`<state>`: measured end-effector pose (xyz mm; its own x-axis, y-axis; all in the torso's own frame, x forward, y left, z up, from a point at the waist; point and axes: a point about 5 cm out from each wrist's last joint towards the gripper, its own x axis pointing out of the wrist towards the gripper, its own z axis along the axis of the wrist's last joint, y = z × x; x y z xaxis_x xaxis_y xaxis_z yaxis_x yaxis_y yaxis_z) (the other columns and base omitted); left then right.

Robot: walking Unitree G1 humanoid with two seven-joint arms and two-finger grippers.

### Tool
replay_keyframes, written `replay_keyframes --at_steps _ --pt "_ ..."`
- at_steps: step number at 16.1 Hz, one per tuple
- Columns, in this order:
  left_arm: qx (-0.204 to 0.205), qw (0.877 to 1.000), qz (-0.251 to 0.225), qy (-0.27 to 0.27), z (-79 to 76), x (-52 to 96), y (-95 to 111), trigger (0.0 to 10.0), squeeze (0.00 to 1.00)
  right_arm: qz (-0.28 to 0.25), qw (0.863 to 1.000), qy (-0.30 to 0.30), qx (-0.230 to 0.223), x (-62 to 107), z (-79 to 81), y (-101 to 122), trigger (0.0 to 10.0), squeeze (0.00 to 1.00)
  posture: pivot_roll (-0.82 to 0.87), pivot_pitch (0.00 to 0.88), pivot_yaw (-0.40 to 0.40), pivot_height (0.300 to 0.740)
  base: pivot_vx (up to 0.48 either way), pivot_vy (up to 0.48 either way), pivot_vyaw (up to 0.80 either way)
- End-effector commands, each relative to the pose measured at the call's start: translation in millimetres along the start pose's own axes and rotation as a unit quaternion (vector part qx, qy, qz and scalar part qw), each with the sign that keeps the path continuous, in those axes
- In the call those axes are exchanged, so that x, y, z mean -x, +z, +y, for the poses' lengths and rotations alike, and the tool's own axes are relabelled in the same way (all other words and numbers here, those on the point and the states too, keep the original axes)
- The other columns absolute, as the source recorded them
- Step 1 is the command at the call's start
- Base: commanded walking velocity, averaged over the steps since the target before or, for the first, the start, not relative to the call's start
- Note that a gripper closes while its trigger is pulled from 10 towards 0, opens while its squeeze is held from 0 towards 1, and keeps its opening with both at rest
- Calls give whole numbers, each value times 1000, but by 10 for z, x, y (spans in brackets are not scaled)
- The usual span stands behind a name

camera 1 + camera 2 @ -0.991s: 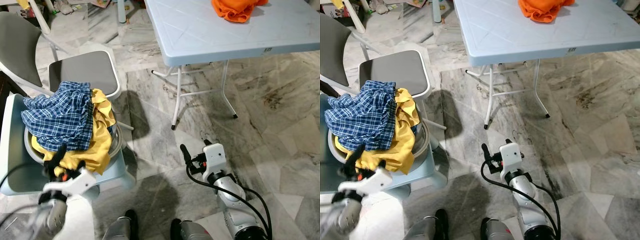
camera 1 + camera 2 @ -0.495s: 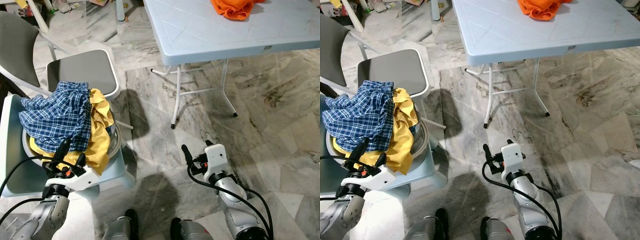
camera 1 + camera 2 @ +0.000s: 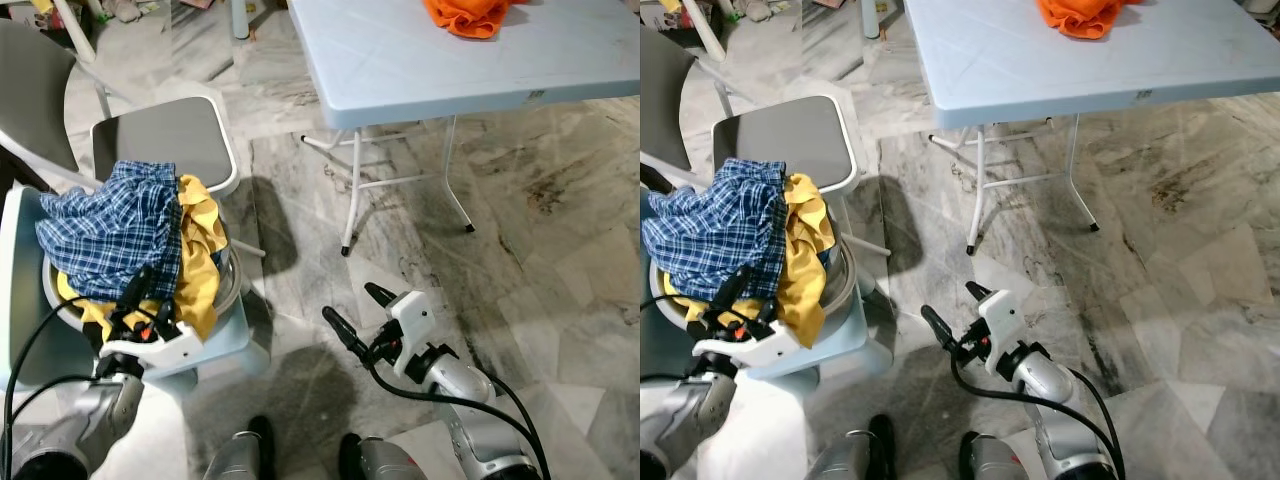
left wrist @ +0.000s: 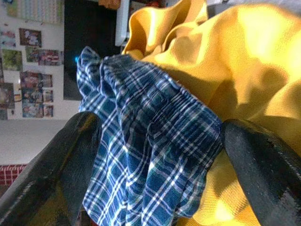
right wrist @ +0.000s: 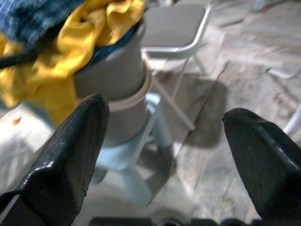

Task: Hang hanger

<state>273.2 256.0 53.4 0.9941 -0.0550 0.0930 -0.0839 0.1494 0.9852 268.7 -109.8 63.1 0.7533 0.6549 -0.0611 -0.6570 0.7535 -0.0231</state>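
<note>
A blue plaid garment (image 3: 110,230) lies on top of a yellow garment (image 3: 200,250) in a grey basin (image 5: 110,80) on a light blue stool (image 3: 225,345) at my left. My left gripper (image 3: 148,300) is open at the near edge of the pile. In the left wrist view its fingers (image 4: 56,174) straddle the plaid cloth (image 4: 150,155) with the yellow cloth (image 4: 244,61) beside it. My right gripper (image 3: 350,303) is open and empty, well above the floor. It points left toward the stool, whose base (image 5: 141,155) lies between its fingers (image 5: 70,155) in the right wrist view.
A grey folding chair (image 3: 160,140) stands behind the stool. A pale blue folding table (image 3: 450,60) with an orange cloth (image 3: 475,15) on it stands at the far right, its white legs (image 3: 355,190) on the marble floor (image 3: 560,250).
My left gripper has stayed at the edge of the laundry pile. My right gripper has swung left toward the stool.
</note>
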Motion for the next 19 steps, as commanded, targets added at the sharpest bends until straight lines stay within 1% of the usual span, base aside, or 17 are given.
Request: replay_keyframes --at_steps 1,5,8,10,11,14,16,17,18,19 --pt "-10 1000 7 -20 -71 100 -80 10000 0 9 1000 12 -1 22 51 -24 10000 0 -97 273 -43 740 0 0 800" --pt "-3 1000 13 -18 -113 138 -94 10000 0 14 1000 14 -15 22 105 -46 10000 0 -93 274 -42 740 0 0 792" --pt "-8 1000 7 -21 -133 160 -88 10000 0 14 1000 11 -18 7 107 -40 10000 0 -83 278 -44 740 0 0 0" --pt "-18 1000 -3 -18 -113 134 -91 10000 0 13 1000 7 -18 -4 96 -24 10000 0 -83 283 -46 740 0 0 0" --pt "-19 1000 -11 -7 -75 104 -82 10000 0 12 1000 7 -20 -7 98 -18 10000 0 -86 284 -46 740 0 0 0" --pt "-2 999 -39 25 37 32 -10 10000 0 12 1000 3 -21 2 101 -17 10000 0 -88 284 -45 740 0 0 0" --pt "-8 998 -55 38 83 -31 41 10000 0 13 1000 1 -20 7 106 -23 10000 0 -92 282 -46 740 0 0 0" --pt "-10 997 -58 41 99 -48 41 10000 0 13 1000 1 -20 7 106 -21 10000 0 -95 281 -48 740 0 0 0" --pt "-14 997 -57 52 169 -119 16 10000 0 12 1000 1 -19 8 104 -16 10000 0 -94 284 -47 740 0 0 0" --pt "-16 997 -56 50 190 -154 5 10000 0 13 1000 1 -18 10 104 -15 10000 0 -96 288 -52 740 0 0 0"
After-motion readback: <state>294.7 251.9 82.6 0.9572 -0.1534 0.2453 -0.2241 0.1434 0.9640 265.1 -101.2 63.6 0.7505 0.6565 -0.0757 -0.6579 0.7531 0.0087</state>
